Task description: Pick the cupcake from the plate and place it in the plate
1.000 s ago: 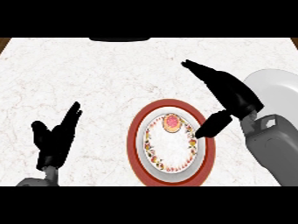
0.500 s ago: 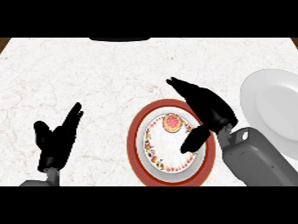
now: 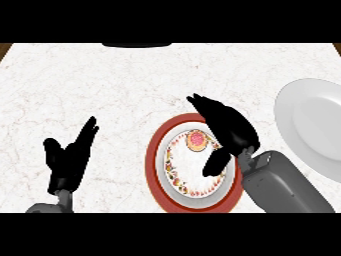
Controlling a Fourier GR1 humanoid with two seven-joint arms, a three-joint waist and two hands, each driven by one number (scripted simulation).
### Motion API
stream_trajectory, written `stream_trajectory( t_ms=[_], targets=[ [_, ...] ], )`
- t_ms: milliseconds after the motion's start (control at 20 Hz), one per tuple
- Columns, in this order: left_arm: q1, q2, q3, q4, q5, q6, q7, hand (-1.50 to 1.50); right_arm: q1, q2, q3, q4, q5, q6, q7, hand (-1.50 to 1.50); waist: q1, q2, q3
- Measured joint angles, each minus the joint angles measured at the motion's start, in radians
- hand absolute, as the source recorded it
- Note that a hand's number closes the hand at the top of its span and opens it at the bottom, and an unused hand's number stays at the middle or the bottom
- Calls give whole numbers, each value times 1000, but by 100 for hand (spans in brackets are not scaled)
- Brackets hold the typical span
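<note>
**Q:** Hands first, nearest you. What do you log, taking the red-rimmed plate (image 3: pixel 155 165) as reference?

**A:** Left hand (image 3: pixel 68 159) shows well to the left of that plate, near the lower edge, fingers straight and pointing up, spread, holding nothing. You can note it as resting.

**Q:** And your other hand?

**A:** Right hand (image 3: pixel 228 126) sits over the plate's right part, grey forearm coming in from below. Fingers are extended toward the far side, thumb angled down over the patterned inner dish; nothing is gripped.

**Q:** Cupcake position?

**A:** Cupcake (image 3: pixel 196 140) stands on the upper half of the red-rimmed plate, just left of the right hand's palm, between fingers and thumb. Contact: you cannot tell.

**Q:** Anything farther out?

**A:** White plate (image 3: pixel 322 130) lies to the right of the red-rimmed one, apart from it, on the marble counter (image 3: pixel 92 85).
</note>
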Motion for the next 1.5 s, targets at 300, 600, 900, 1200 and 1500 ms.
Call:
stream_trajectory(
  t_ms=[300,600,900,1200,1500],
  targets=[
    [8,3,15,-11,9,-29,10,0,10,42,-1,55,86,-8,-12,-150,1,0,-1],
    [28,5,28,-41,4,-41,32,0,13,86,-24,140,136,-3,-70,-150,2,1,-1],
    [36,-6,31,-49,-9,-42,26,0,-13,92,-5,241,197,24,-153,150,4,2,-1],
    [19,-18,35,-30,-25,-46,24,0,-23,102,-11,263,269,1,-209,150,0,0,-1],
    [26,-21,49,-35,-19,-55,29,0,45,146,2,198,362,-81,-141,150,-8,-3,-1]
  ],
)
